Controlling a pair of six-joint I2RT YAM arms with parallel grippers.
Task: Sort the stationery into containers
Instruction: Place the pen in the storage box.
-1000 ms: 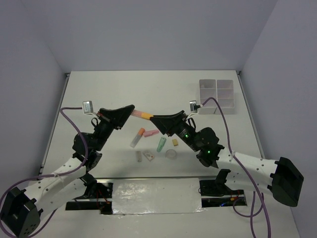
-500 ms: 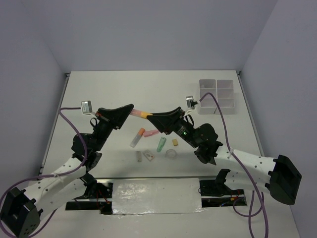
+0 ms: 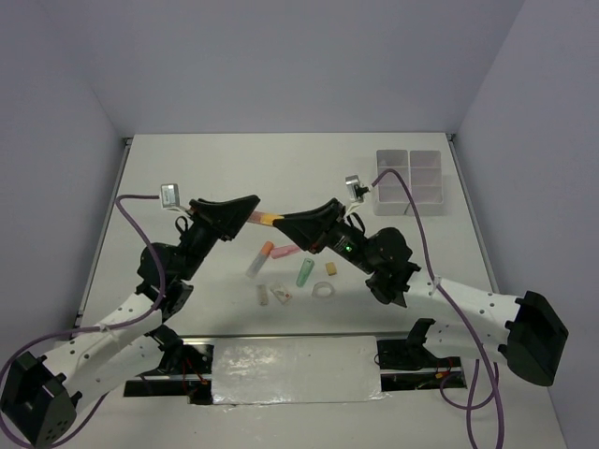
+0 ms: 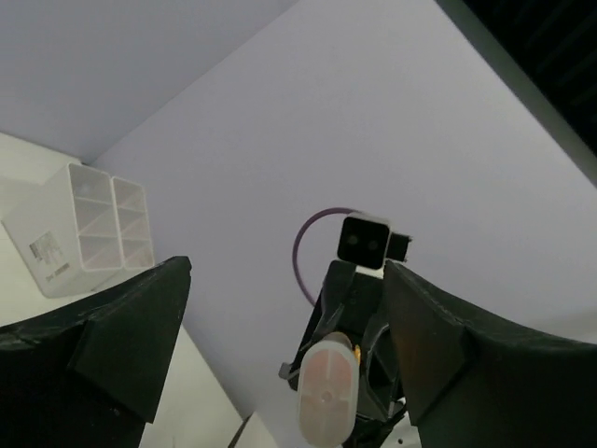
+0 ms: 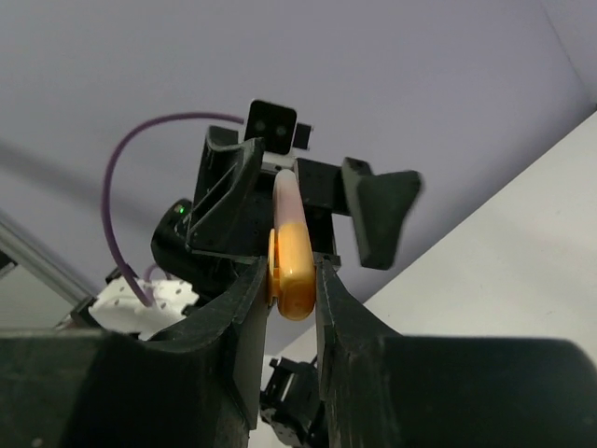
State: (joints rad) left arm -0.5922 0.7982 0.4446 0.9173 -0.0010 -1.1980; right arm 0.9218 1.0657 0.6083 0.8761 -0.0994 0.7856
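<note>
A pink-yellow marker (image 3: pixel 263 218) hangs in the air between my two grippers. My right gripper (image 3: pixel 283 223) is shut on its yellow cap end (image 5: pixel 293 266). My left gripper (image 3: pixel 249 210) stands open around the pink end (image 4: pixel 326 392), and neither of its fingers touches it. On the table below lie an orange-capped marker (image 3: pixel 259 260), a pink marker (image 3: pixel 285 251), a green packet (image 3: pixel 304 272), a yellow eraser (image 3: pixel 330 268), a clear tape ring (image 3: pixel 324 292) and two small white erasers (image 3: pixel 272 295). The white containers (image 3: pixel 410 182) stand at the far right of the table.
The containers (image 4: pixel 84 224) also show at the left of the left wrist view. Grey walls close the table on three sides. Both arm bases sit at the near edge, with a shiny plate (image 3: pixel 295 368) between them.
My left gripper has opened and let go of the marker's pink end. My right gripper has closed on the yellow cap. Both arms have shifted slightly.
</note>
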